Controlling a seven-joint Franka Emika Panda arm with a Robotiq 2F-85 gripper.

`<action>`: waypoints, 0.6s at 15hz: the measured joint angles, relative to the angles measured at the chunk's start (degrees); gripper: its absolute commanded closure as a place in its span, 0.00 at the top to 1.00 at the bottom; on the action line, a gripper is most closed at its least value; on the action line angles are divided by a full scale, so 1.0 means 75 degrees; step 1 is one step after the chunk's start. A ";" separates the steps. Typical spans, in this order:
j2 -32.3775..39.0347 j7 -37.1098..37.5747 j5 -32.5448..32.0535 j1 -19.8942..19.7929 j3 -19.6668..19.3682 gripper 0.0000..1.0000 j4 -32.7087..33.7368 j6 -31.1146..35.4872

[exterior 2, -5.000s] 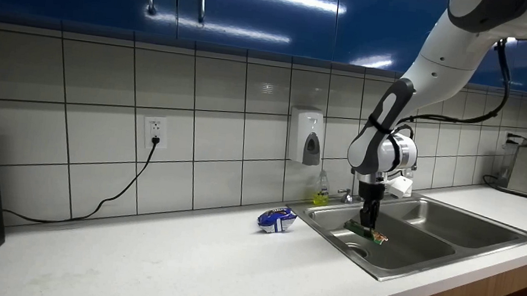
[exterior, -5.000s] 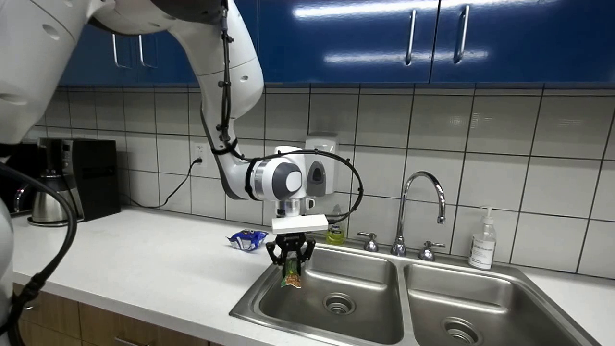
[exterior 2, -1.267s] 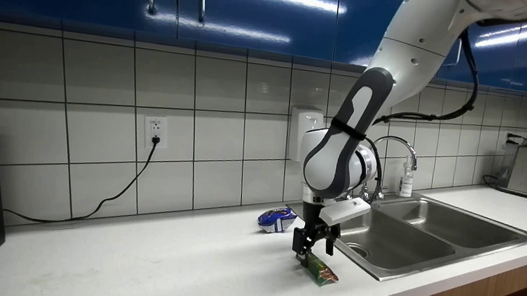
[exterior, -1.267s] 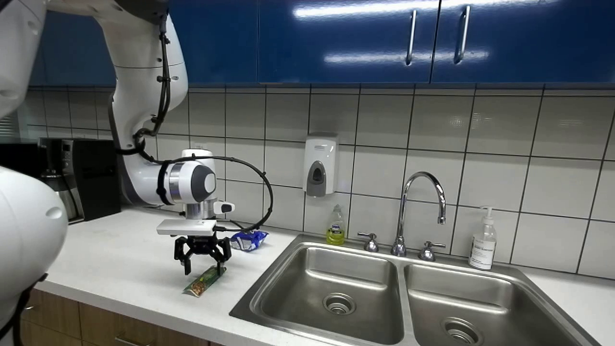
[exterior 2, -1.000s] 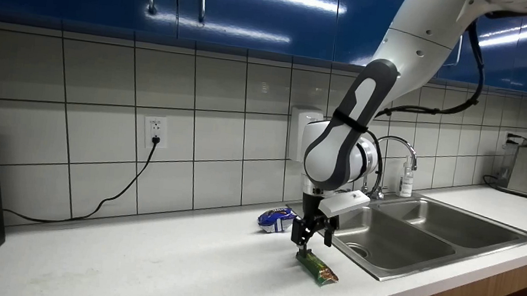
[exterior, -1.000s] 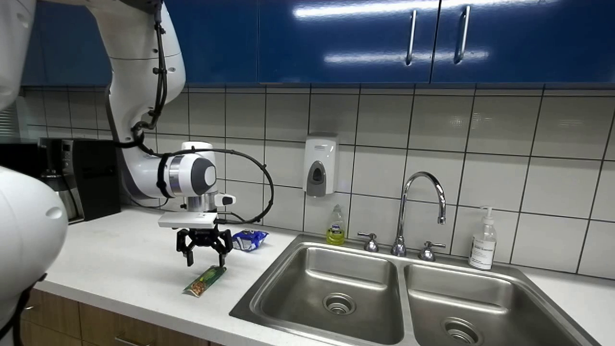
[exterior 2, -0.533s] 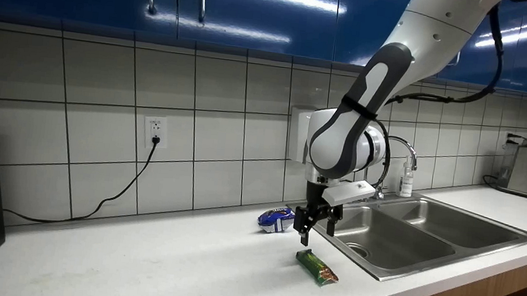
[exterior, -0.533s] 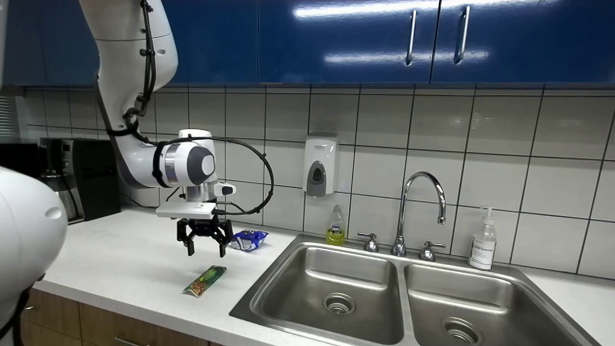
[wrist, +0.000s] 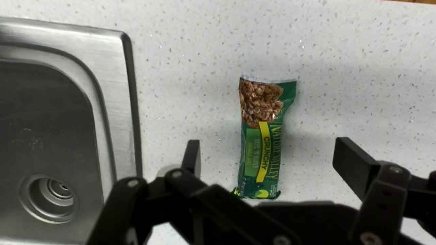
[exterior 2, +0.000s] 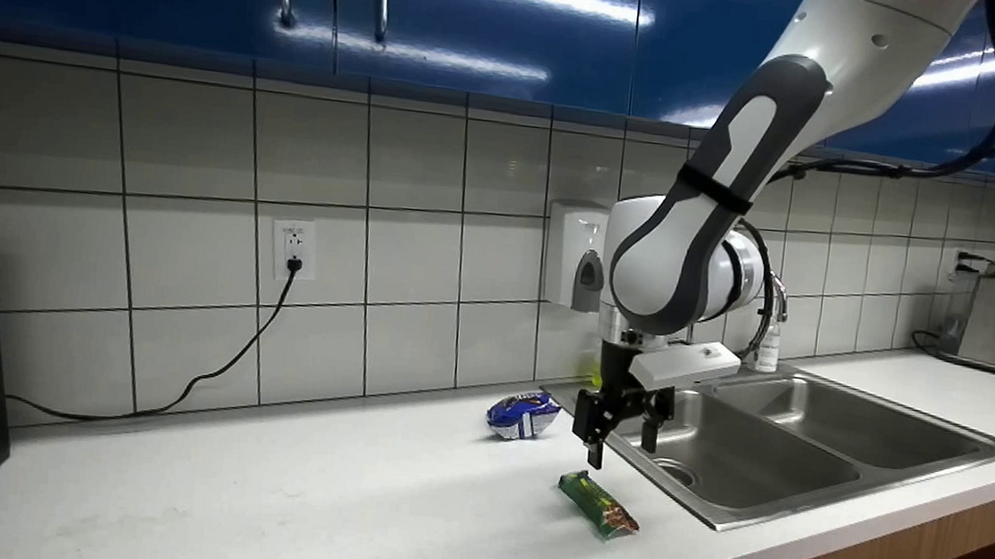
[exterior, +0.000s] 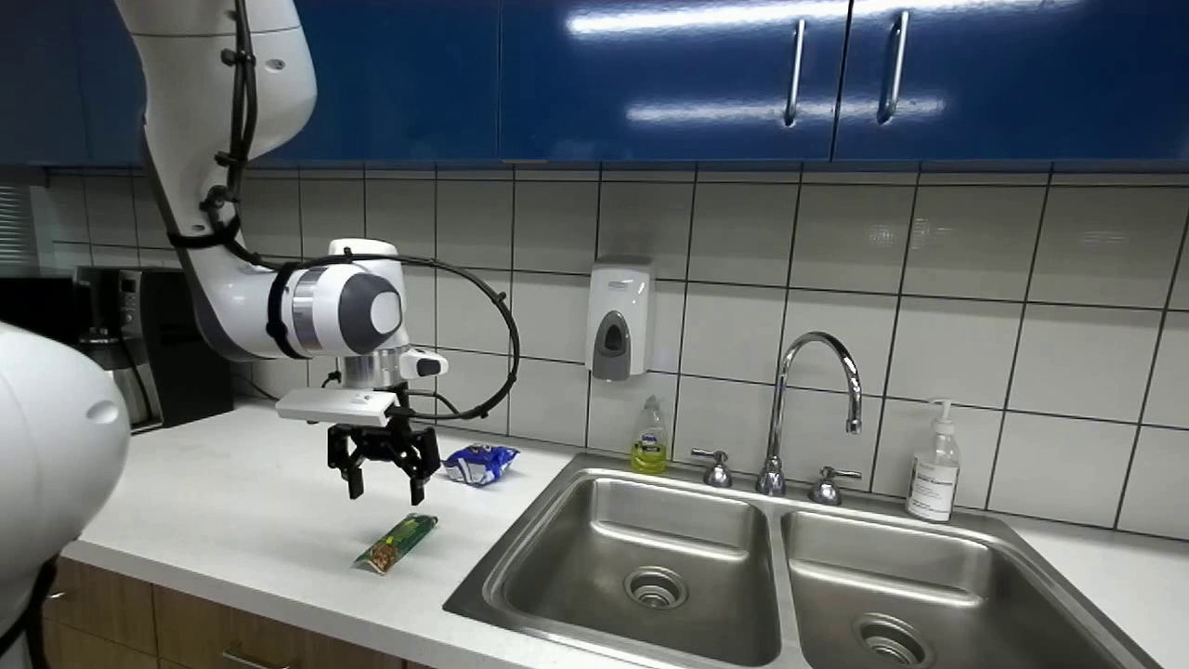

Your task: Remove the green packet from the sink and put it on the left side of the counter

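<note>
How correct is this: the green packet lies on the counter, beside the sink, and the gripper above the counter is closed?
Not quite: the gripper above the counter is open, not closed; the wrist view shows its fingers wide apart. The green packet does lie on the counter, beside the sink.

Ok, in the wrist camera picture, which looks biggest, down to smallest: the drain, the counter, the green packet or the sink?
Counter, the largest
Sink, with only part of it showing
Green packet
Drain, the smallest

Glare streaks on blue cabinets (exterior: pixel 659 65), shaded upper tiles (exterior: pixel 555 223); soft shadows on counter (exterior 2: pixel 303 498)
</note>
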 measured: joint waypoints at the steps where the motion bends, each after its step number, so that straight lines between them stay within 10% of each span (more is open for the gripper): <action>1: -0.0090 0.0079 0.0009 0.0000 0.0000 1.00 -0.0103 0.0001; 9: -0.0604 0.0525 0.0043 -0.0001 0.0001 1.00 -0.0779 0.0004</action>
